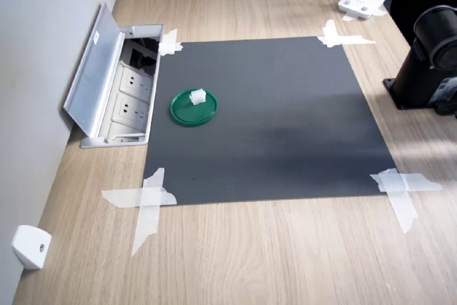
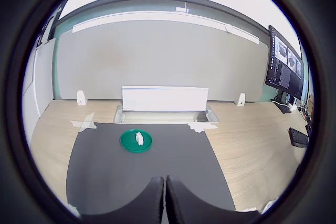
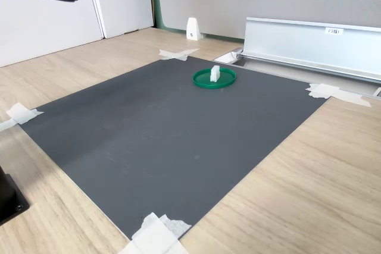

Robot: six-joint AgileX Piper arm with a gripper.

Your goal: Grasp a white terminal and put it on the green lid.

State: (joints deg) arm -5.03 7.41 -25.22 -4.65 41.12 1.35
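First exterior view: one green lid (image 1: 193, 108) is seen lying flat on the dark mat (image 1: 285, 119), toward the first exterior view's left, close to the open socket box (image 1: 121, 98) set into the wooden table (image 1: 285, 262). One white terminal (image 1: 198, 96) is carried inside the lid's raised rim, near the middle, touching the lid floor. The mat is taped at four corners; all four tape crosses (image 1: 146, 201) are counted here, and all four are made out in the second exterior view. A white rounded block (image 1: 31, 246) with a screw hole is noted by the wall. The gripper (image 2: 165, 203) is shown in the wrist view, its two dark fingers (image 2: 149, 205) pressed together with nothing between them, held well apart from the lid, which sits beyond the fingertips.
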